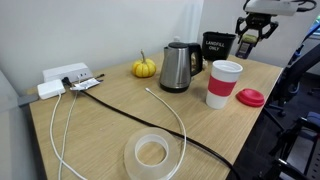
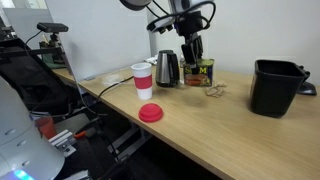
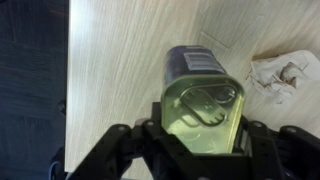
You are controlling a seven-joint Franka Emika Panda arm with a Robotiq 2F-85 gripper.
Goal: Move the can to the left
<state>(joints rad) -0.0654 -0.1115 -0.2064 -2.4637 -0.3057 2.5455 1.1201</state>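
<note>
The can (image 3: pixel 203 112) fills the wrist view: a metal top with a pull tab and a dark blue side, sitting between my two black fingers. My gripper (image 3: pixel 200 140) is shut on the can, with a pad against each side. In an exterior view the can (image 2: pixel 205 72) hangs in my gripper (image 2: pixel 195 55), well above the table. In an exterior view my gripper (image 1: pixel 247 38) is at the far end of the table beside the black tub (image 1: pixel 218 45), and the can is clearly visible there.
A crumpled wrapper (image 3: pixel 285 75) lies below the can. A white-and-red cup (image 1: pixel 223 83), a red lid (image 1: pixel 250 97), a small pumpkin (image 1: pixel 145 67), a tape roll (image 1: pixel 152 152), a power strip (image 1: pixel 65 78) and cables share the table. A black bin (image 2: pixel 275 87) stands further along.
</note>
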